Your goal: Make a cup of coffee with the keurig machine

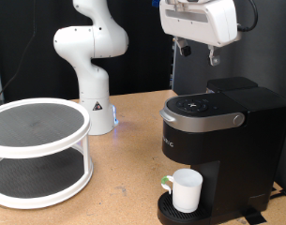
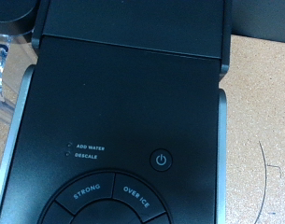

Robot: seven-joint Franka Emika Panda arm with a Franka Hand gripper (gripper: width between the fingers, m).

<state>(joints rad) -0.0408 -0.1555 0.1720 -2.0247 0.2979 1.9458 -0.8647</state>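
Note:
The black keurig machine (image 1: 213, 131) stands on the wooden table at the exterior view's right, its silver-grey lid handle (image 1: 206, 119) down and the lid closed. The white cup (image 1: 187, 190) stands upright on the round drip tray (image 1: 169, 213) under the spout, handle towards the exterior view's left. My gripper (image 1: 199, 53) hangs a short way above the machine's top, fingers apart and empty. The wrist view looks straight down on the machine's top (image 2: 133, 93), with its power button (image 2: 161, 160) and the STRONG button (image 2: 86, 193); no fingers show there.
A white two-tier round rack (image 1: 39, 150) stands at the exterior view's left. The white robot arm base (image 1: 91, 66) is behind it at the centre. The wooden table (image 1: 124, 187) lies between rack and machine. Dark curtains hang behind.

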